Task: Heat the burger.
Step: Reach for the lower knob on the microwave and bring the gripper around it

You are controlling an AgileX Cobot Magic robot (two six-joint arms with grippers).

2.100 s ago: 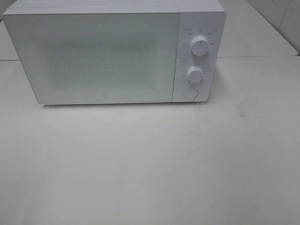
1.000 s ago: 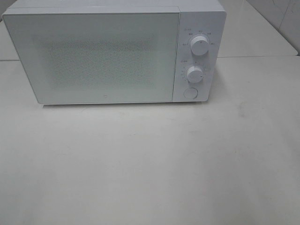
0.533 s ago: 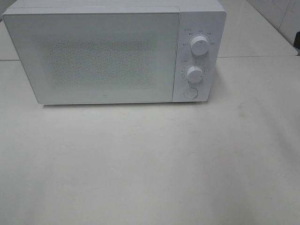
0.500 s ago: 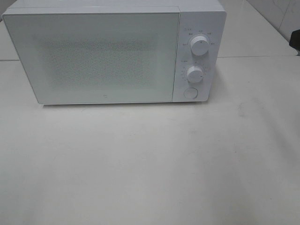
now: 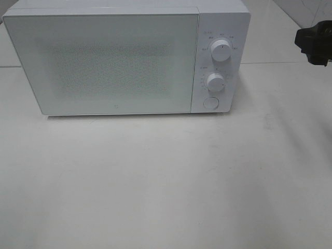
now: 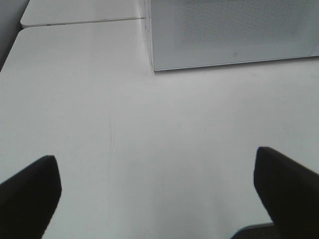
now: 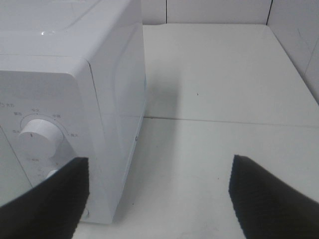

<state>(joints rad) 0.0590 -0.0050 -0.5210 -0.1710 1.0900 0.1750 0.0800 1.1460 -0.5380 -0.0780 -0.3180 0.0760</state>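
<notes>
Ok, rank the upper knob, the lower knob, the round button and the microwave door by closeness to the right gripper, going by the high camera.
1. upper knob: topmost of the controls, nearest the right gripper, which is at the view's right edge.
2. lower knob: directly below the first.
3. round button: lowest of the three.
4. microwave door: left of all three controls, farthest.

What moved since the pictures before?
The right gripper has come in from the right edge, moving left toward the microwave. It is open and holds nothing. The microwave stayed put and shut.
</notes>
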